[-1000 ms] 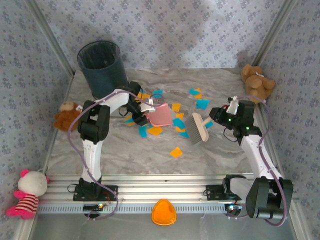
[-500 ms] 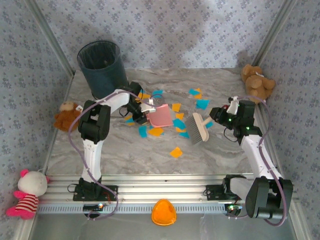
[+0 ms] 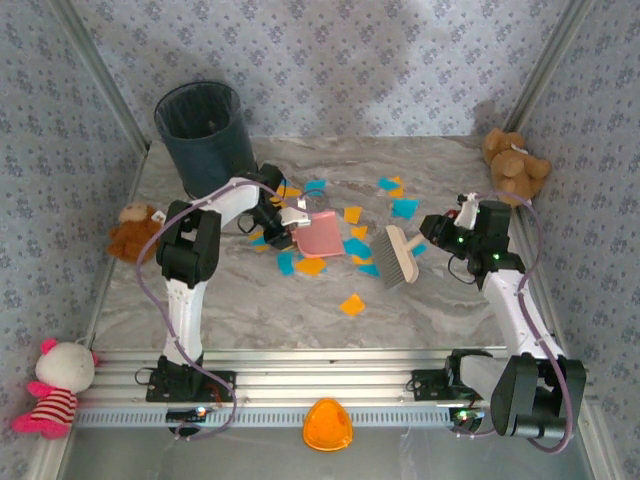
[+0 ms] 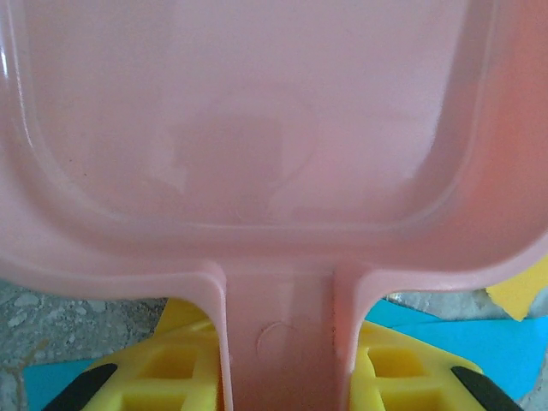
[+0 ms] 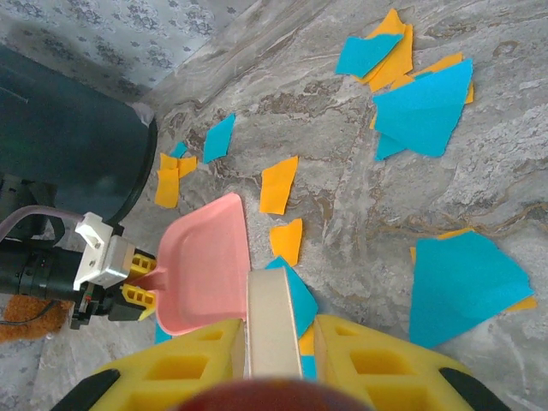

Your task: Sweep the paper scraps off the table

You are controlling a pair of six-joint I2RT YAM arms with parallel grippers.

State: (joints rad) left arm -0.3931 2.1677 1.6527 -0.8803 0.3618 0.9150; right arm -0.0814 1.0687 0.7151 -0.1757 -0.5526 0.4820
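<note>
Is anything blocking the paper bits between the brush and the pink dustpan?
Nothing visible blocks them. The cyan and orange paper scraps lie on the marble table between the pale bristle brush held by the right gripper and the flat pink plastic dustpan held by the left gripper.

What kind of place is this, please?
Probably a staged robot test booth, not a home: wallpapered panels enclose a marble table, two arms are bolted to a metal rail, and plush toys sit around.
</note>
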